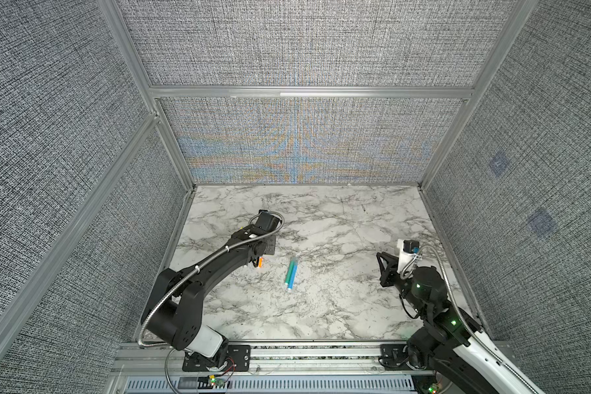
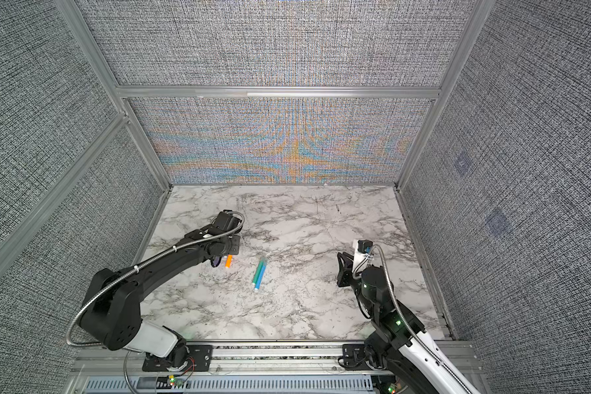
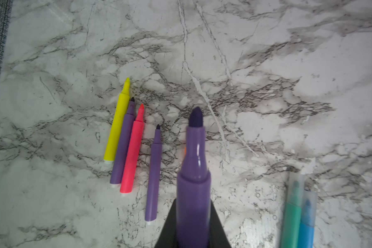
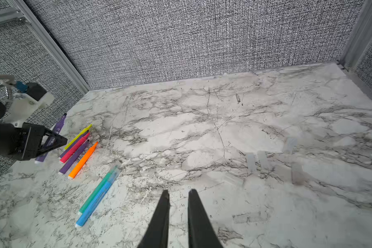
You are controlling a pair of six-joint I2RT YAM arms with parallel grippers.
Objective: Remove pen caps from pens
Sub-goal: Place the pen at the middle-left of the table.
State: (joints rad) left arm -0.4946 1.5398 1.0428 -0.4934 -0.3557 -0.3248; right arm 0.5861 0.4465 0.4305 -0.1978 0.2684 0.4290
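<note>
Pen caps [image 4: 251, 161], several of them, lay loose on the counter [image 4: 202, 128] near my right end effector [image 4: 178, 190], whose fingers stood close together on nothing. Grouped bare-tipped on the counter's left side lay the yellow pen [image 3: 117, 120], pink pen [image 3: 132, 154], orange pen [image 4: 82, 161] and two purple pens [image 3: 154, 176]. Just beside them my left end effector [image 3: 193, 204] was clamped on a third purple pen [image 3: 193, 154], its tip also bare. Outstanding: green pen [image 3: 291, 219] and blue pen [image 3: 306, 232], touching side by side mid-counter, both capped. I judged the task three-quarters done.
</note>
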